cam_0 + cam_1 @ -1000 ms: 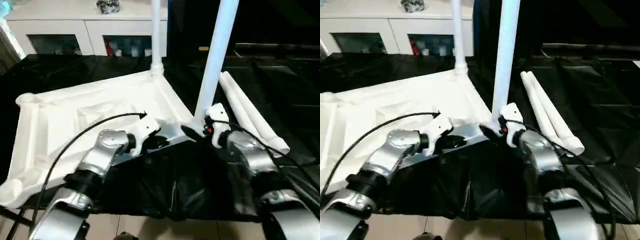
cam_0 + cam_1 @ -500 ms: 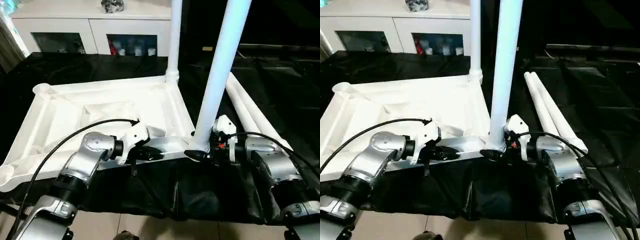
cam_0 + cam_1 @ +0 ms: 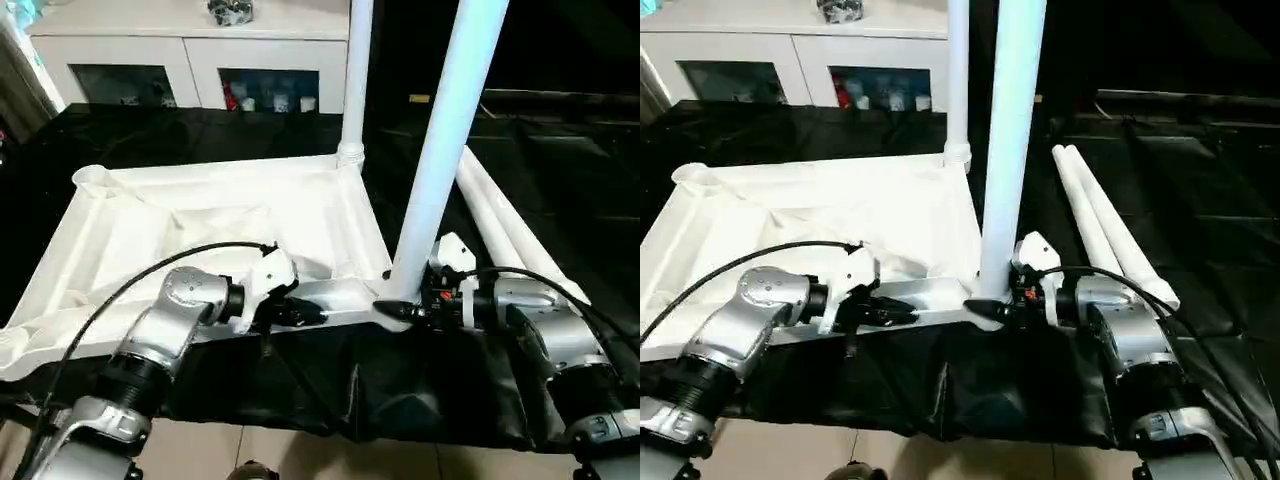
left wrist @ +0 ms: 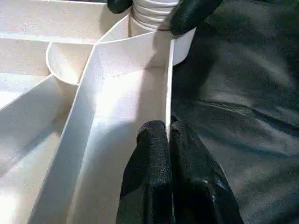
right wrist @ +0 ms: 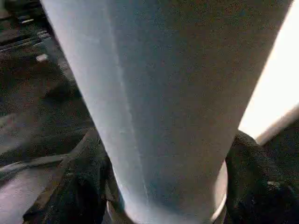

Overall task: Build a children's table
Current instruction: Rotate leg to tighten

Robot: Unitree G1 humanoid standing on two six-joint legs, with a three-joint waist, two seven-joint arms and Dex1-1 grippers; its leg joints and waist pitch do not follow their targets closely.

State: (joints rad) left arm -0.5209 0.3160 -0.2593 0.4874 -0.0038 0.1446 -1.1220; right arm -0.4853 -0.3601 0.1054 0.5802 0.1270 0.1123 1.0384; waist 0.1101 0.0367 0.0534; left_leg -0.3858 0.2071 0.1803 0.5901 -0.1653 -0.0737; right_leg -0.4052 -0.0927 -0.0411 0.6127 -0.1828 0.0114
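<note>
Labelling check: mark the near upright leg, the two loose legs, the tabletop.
near upright leg (image 3: 440,160), left eye view, mid-shaft.
loose legs (image 3: 1095,215), right eye view, mid-length.
tabletop (image 3: 90,240), left eye view, left wall.

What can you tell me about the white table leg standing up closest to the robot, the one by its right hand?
The near leg is a long, smooth, round white tube, plastic by its look, standing upright with a slight lean in the near right corner socket of the upside-down tabletop. Its top runs out of the picture. At its base, ridged rings show just above the socket rim. The right gripper's black fingers sit on either side of that base. A second leg stands in the far corner.
</note>
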